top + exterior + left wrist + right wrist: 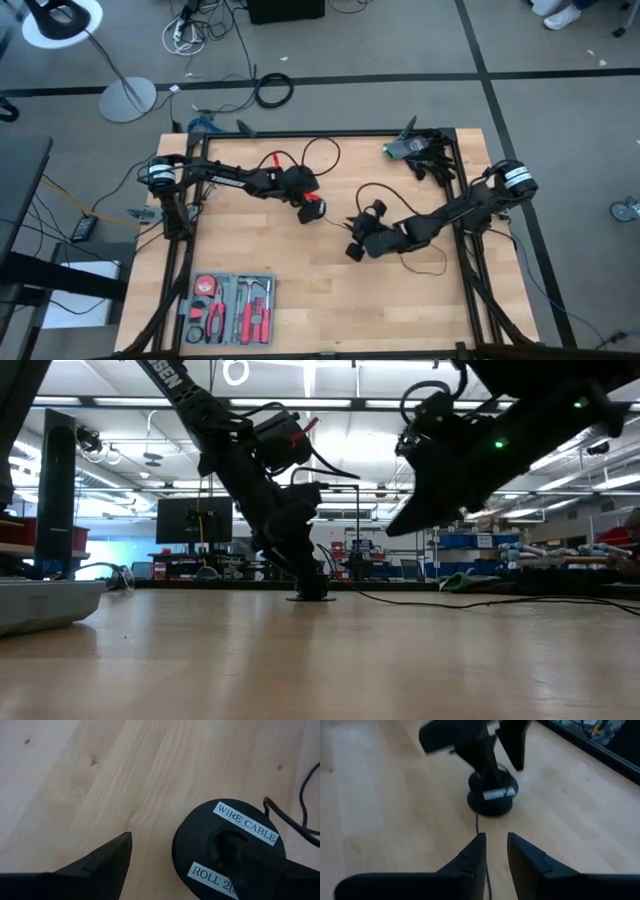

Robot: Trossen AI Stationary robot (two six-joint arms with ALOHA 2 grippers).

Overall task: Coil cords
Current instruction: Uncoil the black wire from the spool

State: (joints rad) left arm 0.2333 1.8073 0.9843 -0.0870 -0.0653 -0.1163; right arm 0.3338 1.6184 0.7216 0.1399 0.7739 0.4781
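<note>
The small round black puck (316, 212) lies flat on the wooden table near its middle; white labels show on its top (225, 845). The thin black cord (372, 184) runs from the puck in loose loops toward the table's right side and lies along the table (480, 600). My left gripper (308, 208) is open at the puck (312, 596). My right gripper (352, 248) hangs above the table just right of the puck, its fingers a narrow gap apart (495, 840), holding nothing. The cord (477, 822) runs on the table below that gap. My left gripper (177, 837) has one finger (250, 865) down in the hollow at the middle of the puck's top (220, 840). The other finger (100, 865) stands outside the puck, over bare wood and clear of its rim. The fingers come from above, slanting. The puck rests flat on the table.
A tool tray (230, 308) with pliers and screwdrivers sits at the near left; it also shows in the low view (45, 605). A green-and-black clutter (415, 150) lies at the far right corner. Black frame rails (470, 260) run along the table's sides.
</note>
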